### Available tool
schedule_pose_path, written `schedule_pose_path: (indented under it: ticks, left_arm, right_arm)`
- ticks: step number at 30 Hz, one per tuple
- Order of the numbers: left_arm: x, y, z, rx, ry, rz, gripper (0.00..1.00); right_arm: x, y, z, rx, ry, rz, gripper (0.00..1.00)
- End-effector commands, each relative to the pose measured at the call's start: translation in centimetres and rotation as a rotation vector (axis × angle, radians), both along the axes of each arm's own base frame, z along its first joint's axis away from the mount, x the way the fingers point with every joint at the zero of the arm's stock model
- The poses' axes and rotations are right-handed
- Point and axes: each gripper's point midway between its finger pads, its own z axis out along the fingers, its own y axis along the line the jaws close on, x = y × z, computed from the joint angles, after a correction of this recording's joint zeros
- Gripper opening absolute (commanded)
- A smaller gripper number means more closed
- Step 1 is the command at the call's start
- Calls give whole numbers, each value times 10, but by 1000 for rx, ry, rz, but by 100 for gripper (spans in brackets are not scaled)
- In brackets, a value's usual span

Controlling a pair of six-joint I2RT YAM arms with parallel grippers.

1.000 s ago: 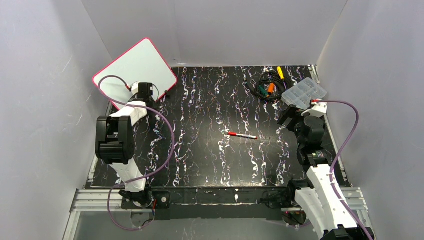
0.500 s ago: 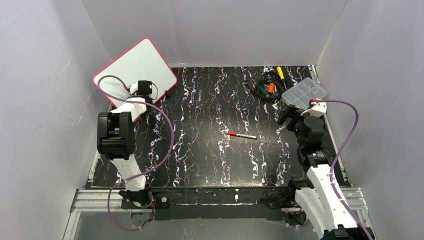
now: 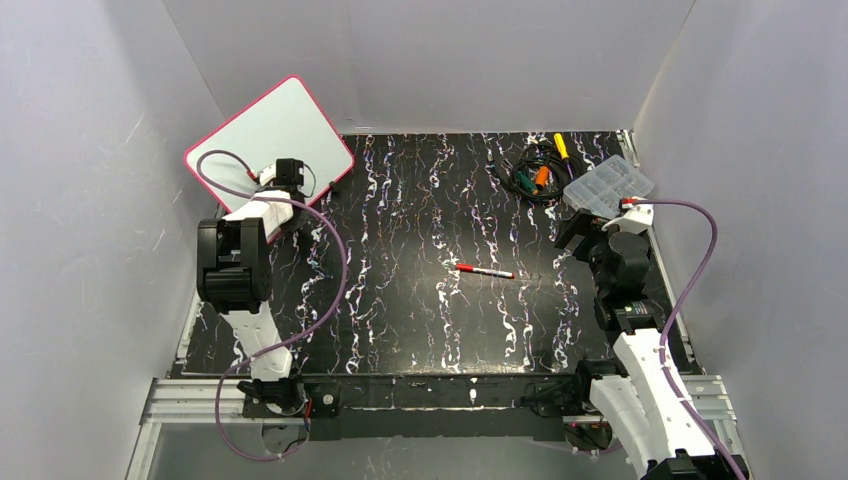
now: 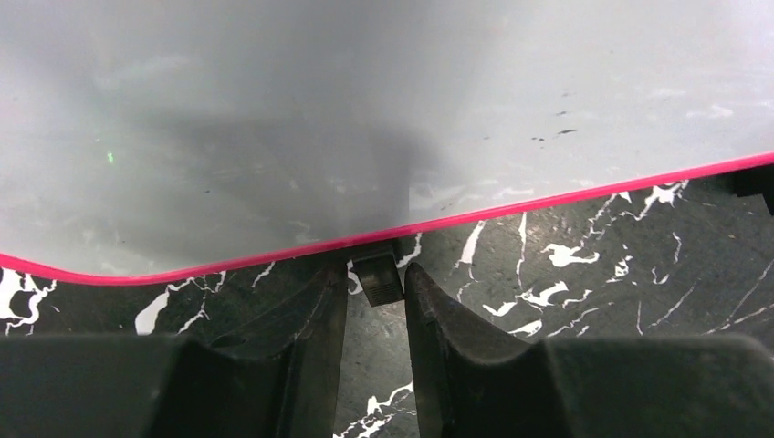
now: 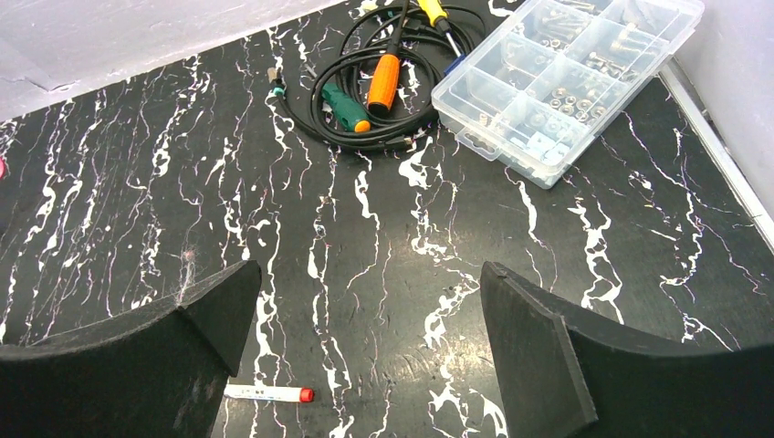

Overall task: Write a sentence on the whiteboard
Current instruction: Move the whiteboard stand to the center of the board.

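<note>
Taking in the black, white-veined table first, with both arms bolted at its near edge. Finding the whiteboard at the far-left corner, tilted up against the walls, its lower pink-bordered edge running across the left wrist view. Seeing no writing on the part in view, so judging the sentence as not yet begun.

Placing the left gripper right at that lower edge, board just ahead of the fingertips, jaws narrow and straddling a small black clip. Not being able to tell whether pinching it or only flanking it. Reading the left arm as much the nearer to the board.

Seeing the right gripper hanging over the right side of the table, jaws spread wide, holding nothing.

Noting the clear compartment box at the far right, its cells carrying small metal screws and nuts. Beside it, spotting a coil of black cable with orange, green and yellow screwdriver handles lying across it.

Ending on the marker, lying mid-table, long axis roughly left to right. Judging it near the right gripper, on its left, and well apart from the board.
</note>
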Motion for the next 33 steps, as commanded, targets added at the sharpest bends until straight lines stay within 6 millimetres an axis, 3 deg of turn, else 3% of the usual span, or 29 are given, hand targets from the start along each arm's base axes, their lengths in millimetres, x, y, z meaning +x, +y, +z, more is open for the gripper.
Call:
schedule_pose_path:
  ticks: [1,13,33]
  left_arm:
    - [-3,20,8,14,9,66,29]
    - [-2,19,9,20,31,8,0]
    - [-14,-16,10,-38,-46,-360,0]
  right_arm:
    - [4,1,23,-1,-76,9,99]
    - [4,1,22,-2,-78,12,99]
    - [3,1,21,-5,-72,8,99]
